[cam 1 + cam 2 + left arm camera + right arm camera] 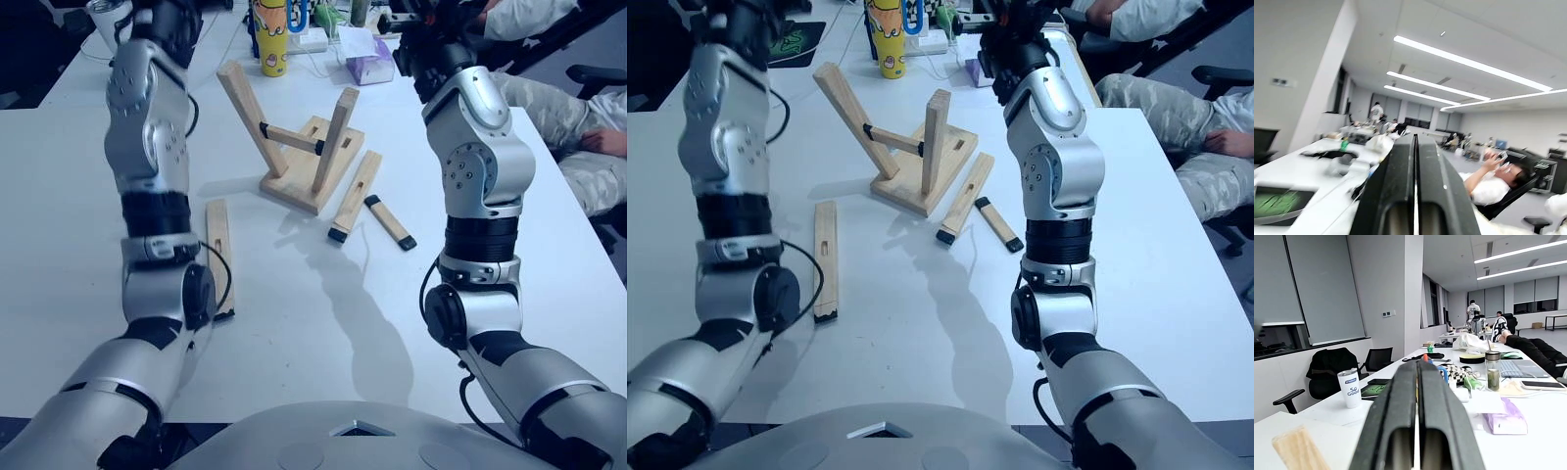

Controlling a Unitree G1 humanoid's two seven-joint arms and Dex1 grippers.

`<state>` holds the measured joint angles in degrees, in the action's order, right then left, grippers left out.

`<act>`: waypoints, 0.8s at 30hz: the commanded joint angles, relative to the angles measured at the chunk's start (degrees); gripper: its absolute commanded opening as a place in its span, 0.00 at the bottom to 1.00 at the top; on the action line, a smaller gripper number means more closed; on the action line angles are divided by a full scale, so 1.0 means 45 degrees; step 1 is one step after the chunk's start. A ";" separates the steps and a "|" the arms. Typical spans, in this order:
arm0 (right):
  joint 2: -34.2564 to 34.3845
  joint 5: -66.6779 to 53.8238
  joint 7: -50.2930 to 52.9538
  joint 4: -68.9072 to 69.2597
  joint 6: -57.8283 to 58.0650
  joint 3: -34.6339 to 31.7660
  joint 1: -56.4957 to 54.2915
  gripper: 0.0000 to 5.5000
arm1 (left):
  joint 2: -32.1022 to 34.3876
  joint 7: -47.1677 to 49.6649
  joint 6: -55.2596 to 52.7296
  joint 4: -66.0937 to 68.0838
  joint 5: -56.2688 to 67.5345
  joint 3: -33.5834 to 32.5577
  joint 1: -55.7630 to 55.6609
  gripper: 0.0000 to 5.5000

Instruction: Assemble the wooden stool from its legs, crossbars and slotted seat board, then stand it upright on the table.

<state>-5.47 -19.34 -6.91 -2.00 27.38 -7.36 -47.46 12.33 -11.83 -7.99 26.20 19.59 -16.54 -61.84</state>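
The slotted seat board (300,182) lies flat on the white table (323,323) with two wooden legs (247,116) standing up from it, joined by a short crossbar (291,140). A third leg (355,195) lies beside the board on its right, with a loose black-tipped crossbar (390,221) next to it. Another leg (219,257) lies near my left forearm. Both arms are raised with elbows bent, hands up at the far side of the table. My left gripper (1415,147) is shut and holds nothing. My right gripper (1417,377) is also shut and holds nothing.
A yellow cup (271,39), a purple tissue pack (369,70) and other clutter stand at the table's far edge. A white tumbler (1349,388) sits at the far left. A seated person's legs (578,127) are at the right of the table.
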 commanded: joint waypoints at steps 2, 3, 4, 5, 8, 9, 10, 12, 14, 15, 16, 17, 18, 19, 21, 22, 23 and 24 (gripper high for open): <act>0.0131 0.0058 0.0185 0.0423 0.0038 0.0044 0.0354 0.00 | 0.0492 -0.0744 -0.0103 0.4432 0.0260 -0.0457 -0.1855 0.01; 0.0134 0.0052 0.0196 0.0476 0.0065 0.0048 0.0398 0.00 | 0.0462 -0.0658 -0.0342 0.5298 -0.0056 -0.0235 -0.1641 0.01; 0.0145 0.0042 0.0202 0.0527 0.0096 0.0060 0.0435 0.00 | 0.0393 -0.0709 -0.0536 0.5988 -0.0431 0.0095 -0.1222 0.01; 0.0154 0.0025 0.0210 0.0574 0.0135 0.0067 0.0468 0.00 | 0.0291 -0.0864 -0.0680 0.6553 -0.0726 0.0387 -0.0785 0.01; 0.0175 -0.0046 0.0247 0.0657 0.0299 0.0047 0.0541 0.00 | -0.0188 -0.1306 -0.1141 0.7648 -0.1480 0.1242 0.0769 0.01; 0.0167 -0.0061 0.0234 0.0641 0.0330 0.0041 0.0535 0.00 | -0.0305 -0.1442 -0.1098 0.7719 -0.1673 0.1510 0.1128 0.01; 0.0144 -0.0067 0.0214 0.0626 0.0357 0.0032 0.0529 0.00 | -0.0407 -0.1588 -0.0971 0.7501 -0.1770 0.1707 0.1332 0.01; 0.0092 -0.0043 0.0179 0.0587 0.0397 0.0032 0.0535 0.00 | -0.0479 -0.1684 -0.0643 0.6868 -0.1686 0.1769 0.1296 0.01; 0.0055 0.0033 0.0177 0.0494 0.0469 0.0079 0.0544 0.00 | -0.0381 -0.1555 -0.0207 0.6033 -0.1373 0.1500 0.0883 0.01; 0.0039 0.0082 0.0173 0.0443 0.0528 0.0132 0.0554 0.00 | -0.0333 -0.1435 -0.0045 0.5579 -0.1199 0.1328 0.0696 0.01; 0.0022 0.0150 0.0170 0.0376 0.0580 0.0198 0.0575 0.00 | -0.0295 -0.1318 0.0085 0.5028 -0.0966 0.1100 0.0532 0.01; 0.0001 0.0205 0.0171 0.0313 0.0629 0.0244 0.0605 0.00 | -0.0256 -0.1219 0.0159 0.4514 -0.0780 0.0920 0.0428 0.01; -0.0026 0.0256 0.0187 0.0223 0.0706 0.0282 0.0624 0.00 | -0.0180 -0.1125 0.0211 0.3929 -0.0625 0.0763 0.0380 0.01; -0.0063 0.0322 0.0214 0.0105 0.0780 0.0303 0.0628 0.00 | -0.0094 -0.1014 0.0198 0.3366 -0.0508 0.0632 0.0393 0.01; -0.0261 0.0503 0.0341 -0.0469 0.0934 0.0154 0.0568 0.00 | 0.0095 -0.0775 -0.0127 0.1839 -0.0235 0.0376 0.0705 0.01; -0.0375 0.0579 0.0384 -0.0768 0.0947 0.0066 0.0507 0.00 | 0.0173 -0.0682 -0.0295 0.1214 -0.0148 0.0307 0.0926 0.01; -0.0588 0.0701 0.0402 -0.1222 0.0867 -0.0035 0.0380 0.00 | 0.0277 -0.0598 -0.0521 0.0424 -0.0105 0.0274 0.1351 0.01; -0.0803 0.0782 0.0355 -0.1637 0.0765 -0.0139 0.0253 0.00 | 0.0339 -0.0540 -0.0701 -0.0225 -0.0117 0.0276 0.1805 0.01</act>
<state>-6.78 -17.00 -5.65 -5.56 30.76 -6.48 -45.00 12.30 -15.21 -8.89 31.64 18.61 -14.78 -58.17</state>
